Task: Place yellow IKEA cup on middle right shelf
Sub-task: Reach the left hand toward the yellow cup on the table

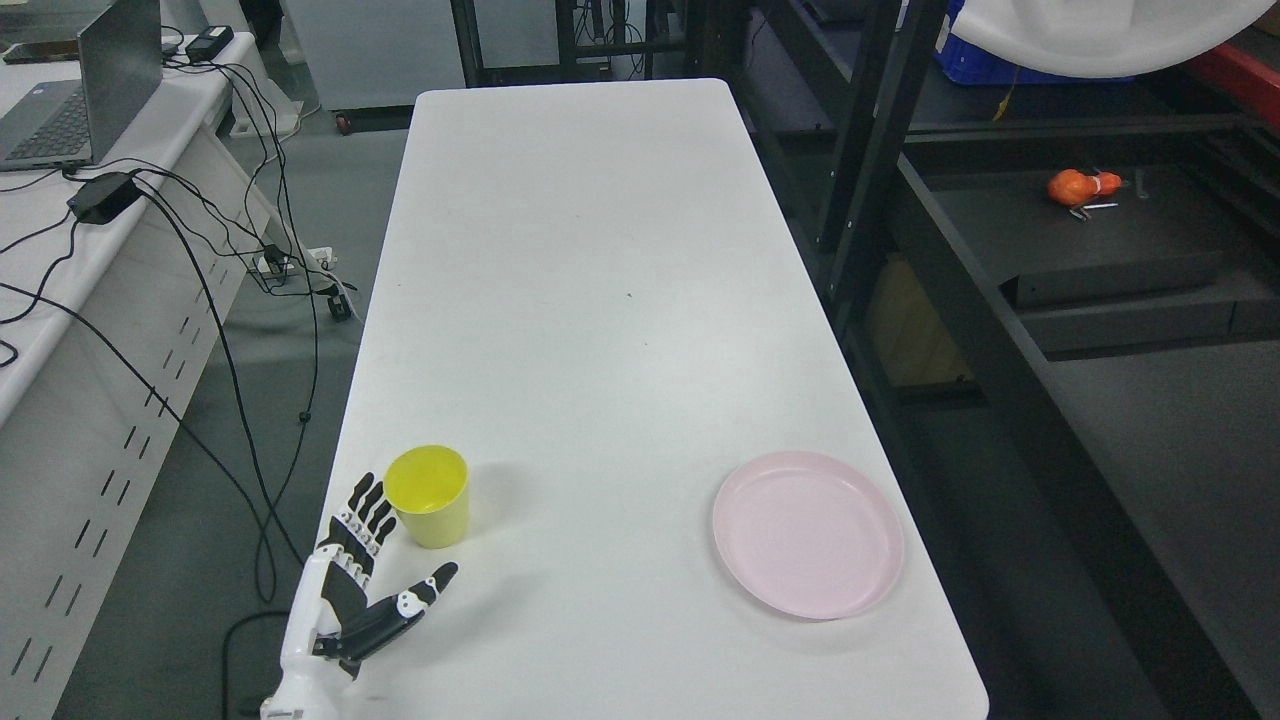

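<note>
From the head camera I look down on a long white surface (pixel 600 300) that runs from the bottom of the frame up toward the top centre. The yellow cup (pixel 430 495) stands upright near the lower left corner of this surface, close to its left edge, with its open mouth facing up.

My left hand (pixel 365 575) enters from the lower left of the frame. Its fingers (pixel 365 515) are spread and extended, gripping nothing, with the fingertips right beside the cup's left wall; I cannot tell whether they touch it. The thumb (pixel 425 590) sticks out to the right, below the cup and apart from it.

A pink plate (pixel 808 533) lies flat in the lower right of the surface, well apart from the cup.

To the right of the surface stands a dark metal shelf frame (pixel 850 180), filling the right side of the frame. On 1 of its dark shelves, in the upper right, lies an orange object (pixel 1080 186), too small for me to identify.

In the upper left, a second white desk (pixel 60 300) carries a laptop (pixel 85 90) and a black power adapter (pixel 103 197), with black cables (pixel 230 380) trailing down to the grey floor between the 2 pieces of furniture.
</note>
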